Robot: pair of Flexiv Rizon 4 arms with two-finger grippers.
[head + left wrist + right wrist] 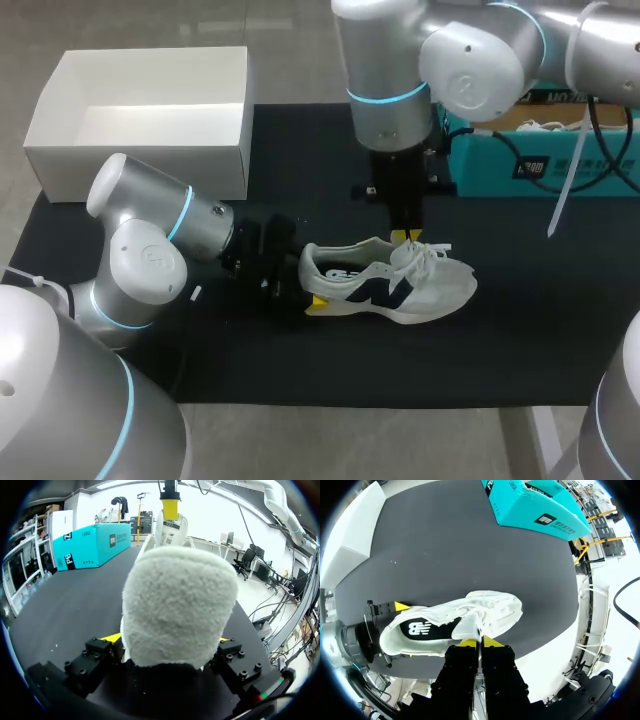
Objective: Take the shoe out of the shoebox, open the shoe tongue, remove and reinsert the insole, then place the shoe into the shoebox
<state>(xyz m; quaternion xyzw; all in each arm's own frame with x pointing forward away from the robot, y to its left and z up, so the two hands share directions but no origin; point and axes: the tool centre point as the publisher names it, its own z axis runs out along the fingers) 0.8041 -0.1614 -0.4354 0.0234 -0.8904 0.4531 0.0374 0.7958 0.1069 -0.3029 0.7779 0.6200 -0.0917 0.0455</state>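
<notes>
A white sneaker (400, 285) with a dark side logo lies on its sole on the black mat, toe pointing right. My left gripper (308, 280) sits at its heel. In the left wrist view the fuzzy heel (180, 605) fills the gap between the wide-spread fingers (111, 639), which press on it from both sides. From above, my right gripper (405, 238) comes down onto the sneaker, shut, with its tips (480, 641) pinching the white tongue (469, 626). The black insole (422, 628) shows inside the shoe. An open white shoebox (140, 170) stands at the back left.
A teal box (540, 150) lies at the back right of the mat (300, 160), behind my right arm. Bare mat stretches between the white box and the sneaker, and in front of the sneaker up to the table's front edge.
</notes>
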